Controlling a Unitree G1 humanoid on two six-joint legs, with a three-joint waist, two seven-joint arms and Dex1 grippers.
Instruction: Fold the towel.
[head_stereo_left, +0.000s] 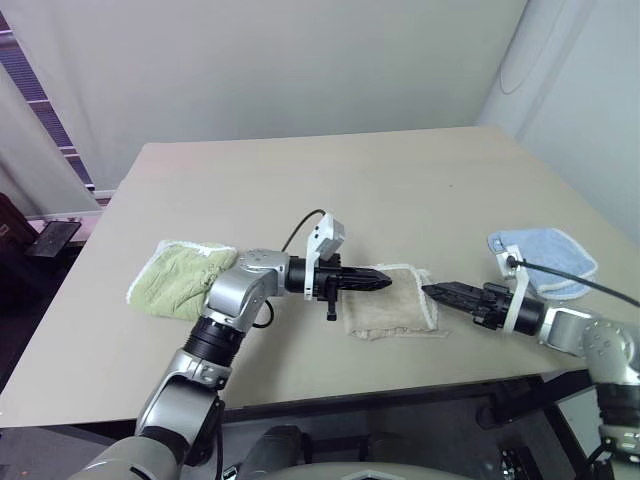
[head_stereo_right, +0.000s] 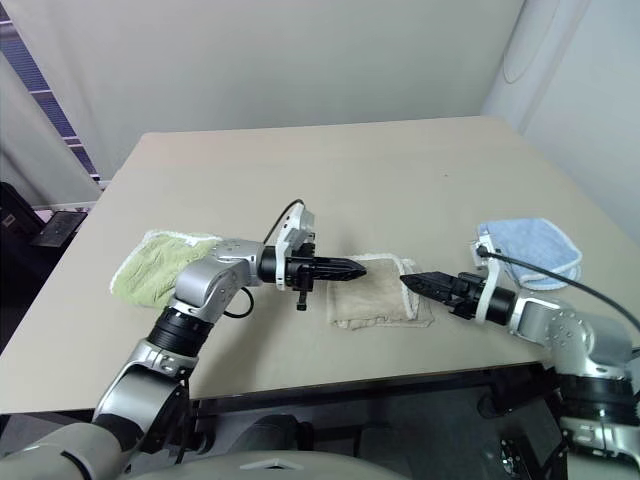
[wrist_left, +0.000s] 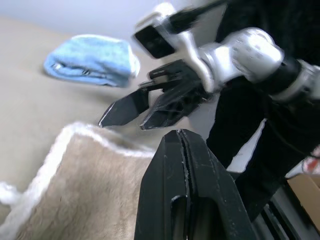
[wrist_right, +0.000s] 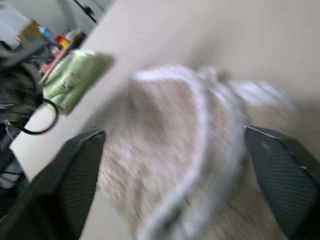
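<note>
- Towel (head_stereo_left: 392, 303) lies folded small on table (head_stereo_left: 300, 190); fold step looks about done.
- Left gripper (head_stereo_left: 382, 282) clenched, empty, over towel; right gripper (wrist_right: 172, 165) released, fingers spread.
- Next, prob.: tidy edges, pull both arms clear.

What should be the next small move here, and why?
Probably close the right gripper on the right edge of the towel to tidy it. It already lies folded into a compact rectangle on the table. The left end effector is shut with nothing in it, above the towel's left edge, and the right end effector is open, holding nothing, beside the right edge.
</note>
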